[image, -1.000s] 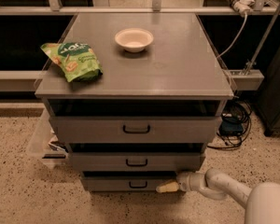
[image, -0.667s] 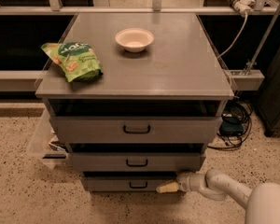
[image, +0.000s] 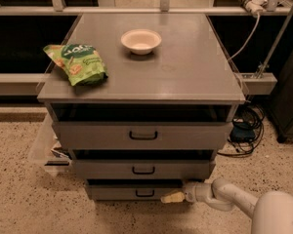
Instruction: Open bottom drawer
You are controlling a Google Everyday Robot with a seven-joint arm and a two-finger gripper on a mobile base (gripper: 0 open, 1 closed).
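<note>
The bottom drawer [image: 118, 191] is the narrowest, shortest grey front, lowest in the grey cabinet, with a small black loop handle [image: 145, 193]. Its front looks flush with the cabinet. My gripper [image: 172, 197] has pale yellow tips and reaches in from the lower right on a white arm [image: 224, 195]. It sits just right of the handle, at the drawer's right end, low near the floor.
Above are the mid-sized drawer [image: 143, 169] and the widest top drawer [image: 142, 135]. On the cabinet top lie a green snack bag [image: 76, 63] and a white bowl [image: 141, 41]. Cables [image: 244, 130] lie on the floor at right, a clear bin [image: 45, 147] at left.
</note>
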